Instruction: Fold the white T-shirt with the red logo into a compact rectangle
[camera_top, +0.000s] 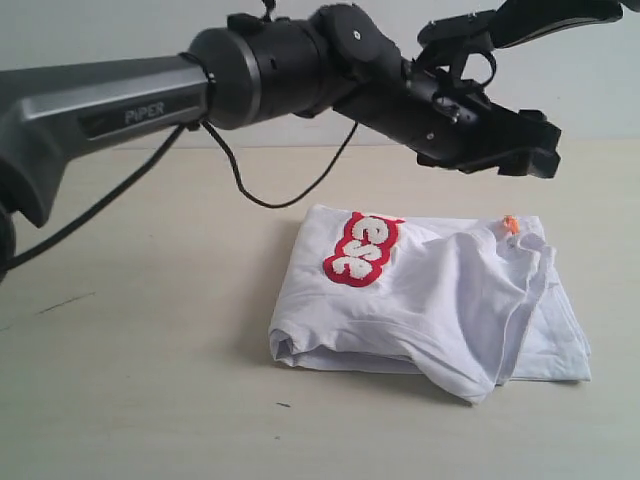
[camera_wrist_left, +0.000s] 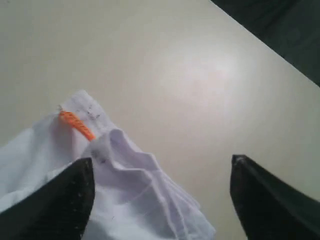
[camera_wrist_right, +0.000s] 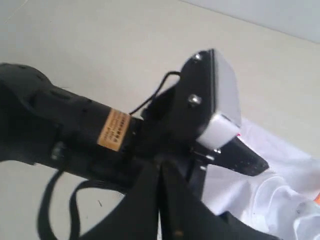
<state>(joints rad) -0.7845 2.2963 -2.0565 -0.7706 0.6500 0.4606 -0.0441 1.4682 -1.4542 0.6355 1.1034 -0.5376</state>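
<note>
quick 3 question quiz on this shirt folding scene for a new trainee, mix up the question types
1. True or false: the left hand is open and holds nothing.
2. What colour is the neck tag on the T-shirt?
3. The red logo is: a) folded inside, b) showing on top, c) turned face down.

Key: 1 true; 2 orange; 3 b.

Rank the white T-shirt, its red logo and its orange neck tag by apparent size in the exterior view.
1. white T-shirt, largest by far.
2. red logo, only partly showing.
3. orange neck tag, tiny.
</note>
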